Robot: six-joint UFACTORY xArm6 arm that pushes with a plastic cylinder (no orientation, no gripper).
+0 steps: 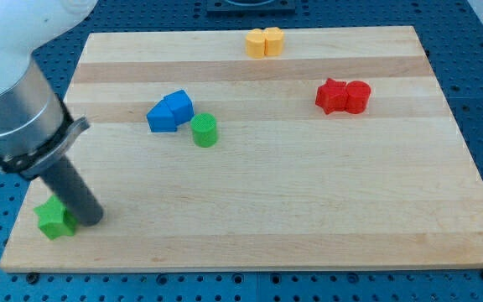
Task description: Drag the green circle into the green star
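- Green star [54, 220] sits closest to the view's bottom, way over in the left corner of the wooden desk [309, 210].
- My tip [90, 218] is right there too, touching or just about touching the star's right side. The rod slants up toward the view's top left into the big grey arm body.
- No jaws on me at all, just the rod, so there's nothing clenched or released to talk about.
- Green circle [205, 130], a short upright cylinder, is further up and right of the star, well apart from it and from my tip.
- Just beside the circle on its upper left are two blue blocks [169, 111] pressed together. Their shapes look wedge-ish, can't say exactly.
- Over on the view's right, a bit further back, a red star [332, 95] and a red cylinder [357, 96] are touching each other.
- Farthest off, near the desk's top edge, are two yellow blocks [264, 41] side by side and touching. Shapes are too small to call.
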